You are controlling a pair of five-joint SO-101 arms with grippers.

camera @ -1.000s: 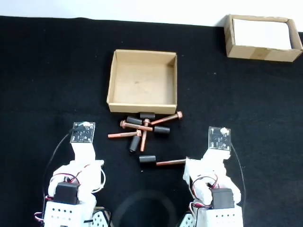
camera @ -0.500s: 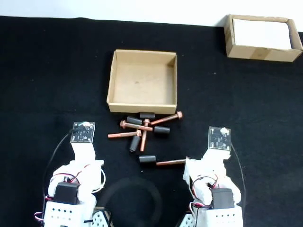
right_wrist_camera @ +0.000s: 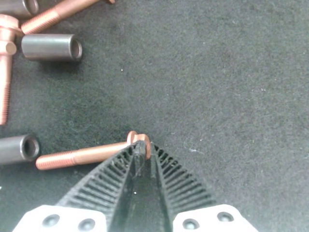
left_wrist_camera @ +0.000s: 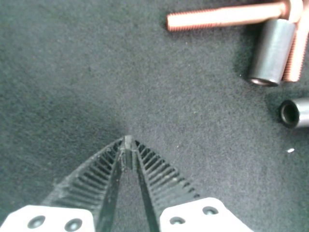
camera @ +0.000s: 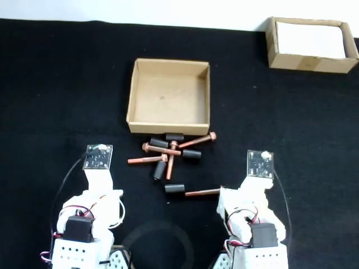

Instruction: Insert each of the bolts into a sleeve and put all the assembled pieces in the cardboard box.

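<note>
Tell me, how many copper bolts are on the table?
5. Four bolts cross in the pile beside the cardboard box; the fifth bolt lies apart, its head at the right gripper. None seems hidden.
</note>
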